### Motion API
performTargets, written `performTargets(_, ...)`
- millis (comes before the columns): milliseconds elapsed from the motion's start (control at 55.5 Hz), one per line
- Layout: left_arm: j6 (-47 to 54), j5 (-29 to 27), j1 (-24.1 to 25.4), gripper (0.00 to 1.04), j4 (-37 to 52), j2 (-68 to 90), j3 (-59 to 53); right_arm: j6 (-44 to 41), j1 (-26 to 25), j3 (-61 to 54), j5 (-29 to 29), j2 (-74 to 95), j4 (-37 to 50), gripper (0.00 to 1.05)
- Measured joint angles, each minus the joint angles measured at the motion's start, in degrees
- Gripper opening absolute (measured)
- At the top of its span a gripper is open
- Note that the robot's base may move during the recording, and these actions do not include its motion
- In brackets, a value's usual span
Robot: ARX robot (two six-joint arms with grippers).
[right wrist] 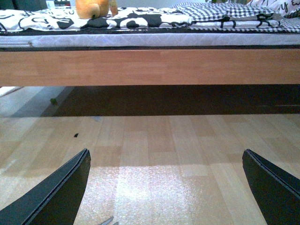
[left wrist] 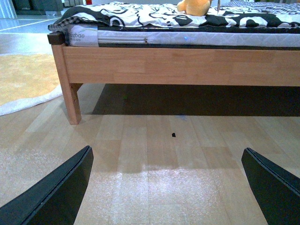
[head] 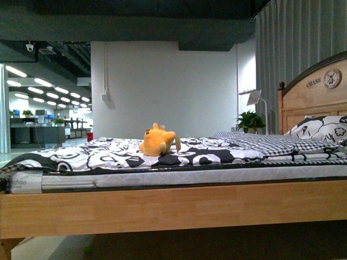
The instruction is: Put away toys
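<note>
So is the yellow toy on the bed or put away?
On the bed. The yellow toy lies on top of the black-and-white quilt, out in the open, not inside anything.

The plush toy (head: 157, 142) is a single item in yellow-orange fuzzy fabric, with a rounded body and a small pointed tip at its top. A darker, brownish part hangs at one side. It lies low on the black-and-white patterned bedspread (head: 108, 154), near the front edge of the bed (head: 173, 208) and left of the bed's middle in the front view. Both wrist views crop it at the frame edge, and its facial detail cannot be resolved
</note>
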Motion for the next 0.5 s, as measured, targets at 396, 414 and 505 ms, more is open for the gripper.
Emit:
performTargets(396,0.0,0.0,0.0,0.98,0.0,0.0,0.0,0.0,0.0,0.0,0.0,0.0,0.0,0.98)
performTargets(414,0.0,0.0,0.0,0.98,0.0,0.0,0.0,0.0,0.0,0.0,0.0,0.0,0.0,0.98)
performTargets(505,0.0,0.0,0.0,0.98,0.0,0.0,0.0,0.0,0.0,0.0,0.0,0.0,0.0,0.98)
